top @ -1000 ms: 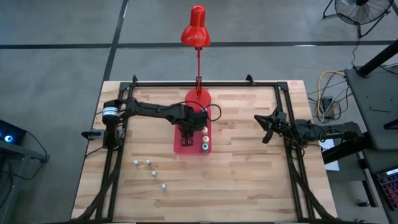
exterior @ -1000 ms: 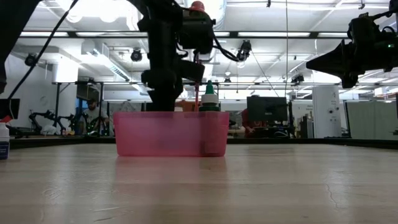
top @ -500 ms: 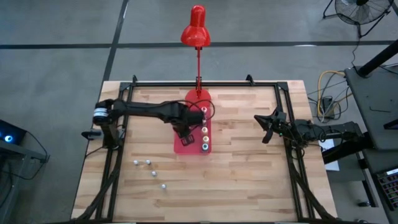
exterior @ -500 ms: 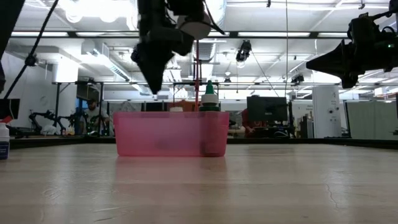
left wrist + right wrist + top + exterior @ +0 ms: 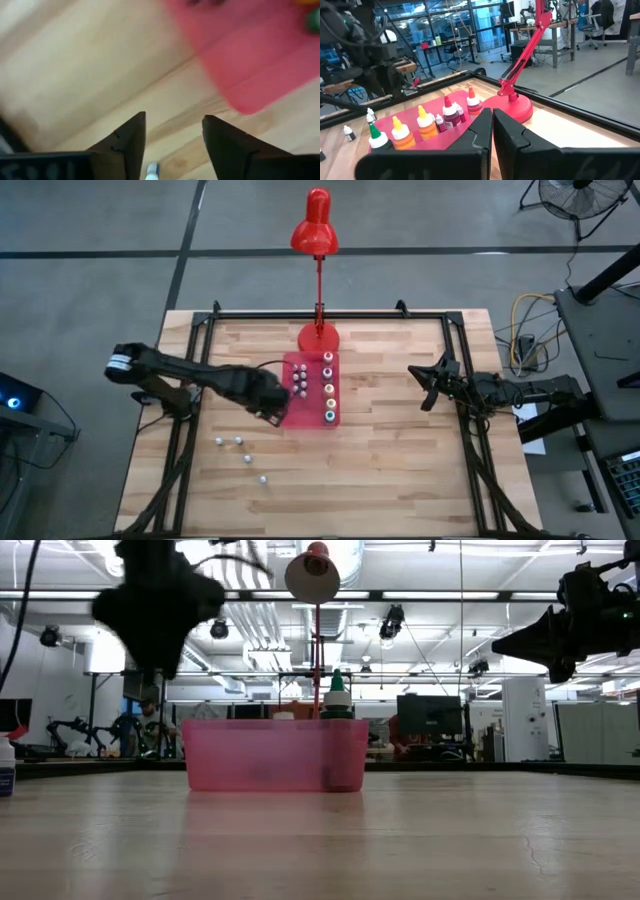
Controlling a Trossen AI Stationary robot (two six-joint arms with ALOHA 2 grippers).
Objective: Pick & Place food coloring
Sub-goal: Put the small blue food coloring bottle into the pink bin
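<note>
We see the wooden table (image 5: 390,450) carrying a red tray (image 5: 300,417) at its centre, a lamp base (image 5: 318,337) at 12 o'clock, and four small bottles (image 5: 241,450) at 7 o'clock.

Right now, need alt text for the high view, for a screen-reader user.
Overhead view of a wooden table: the left gripper, fingers open, sits beside the red tray holding food coloring bottles. Four small bottles lie loose on the table nearer the front, and the right gripper waits shut at the right edge.

Grey floor (image 5: 90,240) surrounds the wooden table (image 5: 380,470); a fan (image 5: 580,198) stands nearby.
</note>
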